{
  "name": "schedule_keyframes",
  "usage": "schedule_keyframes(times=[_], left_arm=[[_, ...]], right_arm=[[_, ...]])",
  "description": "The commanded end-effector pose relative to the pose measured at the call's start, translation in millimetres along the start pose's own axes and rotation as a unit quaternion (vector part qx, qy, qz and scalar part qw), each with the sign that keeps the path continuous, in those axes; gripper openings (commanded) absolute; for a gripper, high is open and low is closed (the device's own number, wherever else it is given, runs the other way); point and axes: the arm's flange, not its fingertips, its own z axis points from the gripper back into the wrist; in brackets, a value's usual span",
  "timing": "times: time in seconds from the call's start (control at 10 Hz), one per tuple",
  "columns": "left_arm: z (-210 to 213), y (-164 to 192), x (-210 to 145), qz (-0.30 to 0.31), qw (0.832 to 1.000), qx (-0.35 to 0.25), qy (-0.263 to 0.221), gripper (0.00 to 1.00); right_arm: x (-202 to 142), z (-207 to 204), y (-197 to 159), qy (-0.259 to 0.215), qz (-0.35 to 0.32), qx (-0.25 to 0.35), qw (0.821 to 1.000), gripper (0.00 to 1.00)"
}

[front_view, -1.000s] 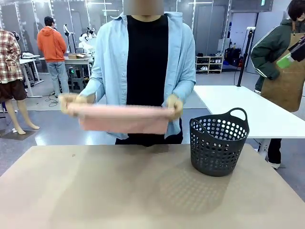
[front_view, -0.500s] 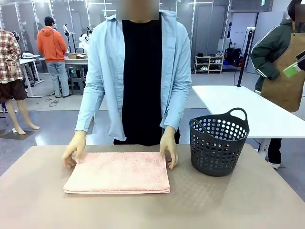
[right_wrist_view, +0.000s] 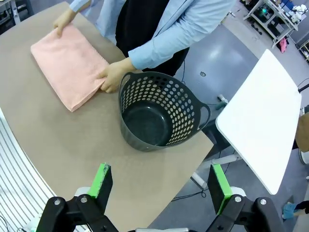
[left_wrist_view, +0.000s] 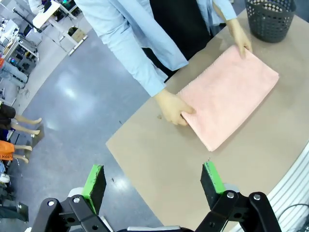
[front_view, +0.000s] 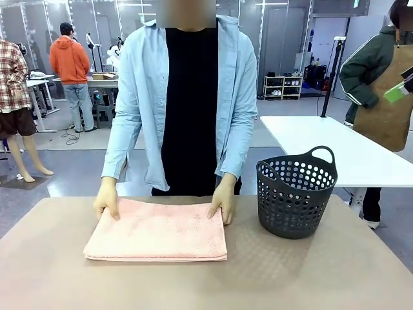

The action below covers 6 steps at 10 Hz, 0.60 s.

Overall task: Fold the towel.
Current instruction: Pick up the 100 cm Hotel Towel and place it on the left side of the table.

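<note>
Front view. The towel (front_view: pixel 157 231) lies flat on the counter (front_view: pixel 213 284), folded into a rectangle, just beside the dark perforated basket (front_view: pixel 297 210) and apart from it. From this side I can see the layered near edge of the fold. A person stands at the far edge of the counter with both hands on the towel's far corners: one hand (front_view: pixel 219 205) on the corner nearest the basket, the other hand (front_view: pixel 107 203) on the corner farthest from it. Beyond the basket stands a white table (front_view: pixel 335 152).

Left wrist view. The left claw (left_wrist_view: pixel 153 180) hangs high above the counter, well apart from the basket, on the towel's far side from it. Its green pads (left_wrist_view: pixel 94 180) are spread wide and it holds nothing. Seen from above, the farther hand's fingers curl over the towel's corner, which the front view leaves unclear.

Right wrist view. The right claw (right_wrist_view: pixel 160 180) hangs high above the counter's edge, near the basket. Its fingers are spread just as wide and it grips nothing. This view looks down into the basket to its dark floor, which the wall hides in the front view. It also shows the nearer hand resting between the towel's corner and the basket's rim, very close to the rim. I cannot tell whether they touch.
</note>
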Motion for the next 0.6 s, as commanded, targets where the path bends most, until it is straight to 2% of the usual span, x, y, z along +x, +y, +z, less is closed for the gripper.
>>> schedule_keyframes(times=[0.0,0.5], left_arm=[[4.9,-1.1,1.5,0.009,1.000,0.002,0.012,1.00],[4.9,-1.1,1.5,0.009,1.000,0.002,0.012,1.00]], right_arm=[[0.8,2.4,-0.1,0.003,-0.012,-0.001,1.000,1.00],[0.8,2.4,-0.1,0.003,-0.012,-0.001,1.000,1.00]])
